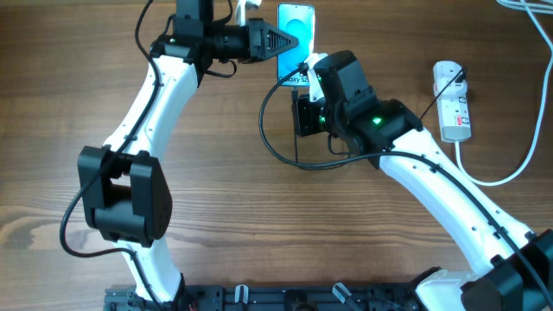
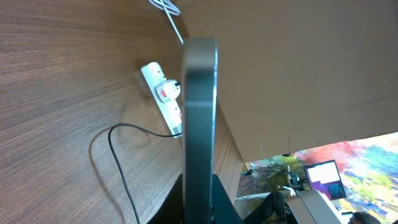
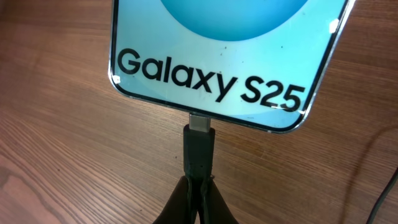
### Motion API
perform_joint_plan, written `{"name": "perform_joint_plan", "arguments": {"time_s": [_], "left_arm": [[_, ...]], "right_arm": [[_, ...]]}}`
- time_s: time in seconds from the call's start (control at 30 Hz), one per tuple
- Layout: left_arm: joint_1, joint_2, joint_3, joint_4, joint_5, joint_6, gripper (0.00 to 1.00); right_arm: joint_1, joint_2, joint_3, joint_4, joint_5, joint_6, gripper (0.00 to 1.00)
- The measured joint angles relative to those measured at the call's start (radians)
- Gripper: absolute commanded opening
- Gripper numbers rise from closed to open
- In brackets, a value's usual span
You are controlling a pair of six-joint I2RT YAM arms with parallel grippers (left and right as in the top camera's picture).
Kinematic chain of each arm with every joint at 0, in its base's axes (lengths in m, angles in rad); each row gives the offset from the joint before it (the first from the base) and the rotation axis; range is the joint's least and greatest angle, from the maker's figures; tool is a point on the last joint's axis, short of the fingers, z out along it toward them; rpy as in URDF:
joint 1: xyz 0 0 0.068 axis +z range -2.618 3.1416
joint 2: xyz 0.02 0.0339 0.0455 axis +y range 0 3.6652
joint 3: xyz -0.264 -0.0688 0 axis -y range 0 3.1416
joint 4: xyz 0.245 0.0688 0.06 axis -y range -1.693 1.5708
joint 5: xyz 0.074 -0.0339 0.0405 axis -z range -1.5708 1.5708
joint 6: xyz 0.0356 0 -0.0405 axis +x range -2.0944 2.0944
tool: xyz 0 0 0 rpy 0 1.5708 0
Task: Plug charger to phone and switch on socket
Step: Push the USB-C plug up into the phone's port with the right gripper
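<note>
The phone [image 1: 295,39] has a cyan screen with "Galaxy S25" text [image 3: 217,56]. My left gripper [image 1: 275,41] is shut on the phone's side; in the left wrist view the phone shows edge-on [image 2: 199,118] between the fingers [image 2: 199,202]. My right gripper [image 3: 199,186] is shut on the charger's dark connector [image 3: 199,149], whose metal tip touches the port in the phone's bottom edge. The thin black charger cable [image 1: 272,142] loops over the table. The white socket [image 1: 453,102] lies at the right, with a plug in it, and also shows in the left wrist view [image 2: 163,93].
A thick white cord [image 1: 510,173] trails from the socket toward the right edge. The wooden table [image 1: 259,225] spreads in front of the arms. A black rail [image 1: 259,298] runs along the front edge.
</note>
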Motion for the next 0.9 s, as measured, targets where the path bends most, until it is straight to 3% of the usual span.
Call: {"name": "perform_joint_plan", "arguments": {"time_s": [0.9], "left_arm": [[-0.001, 0.0, 0.0, -0.004, 0.019, 0.0, 0.04]], "right_arm": [[0.0, 0.0, 0.0, 0.006, -0.011, 0.0, 0.04]]}}
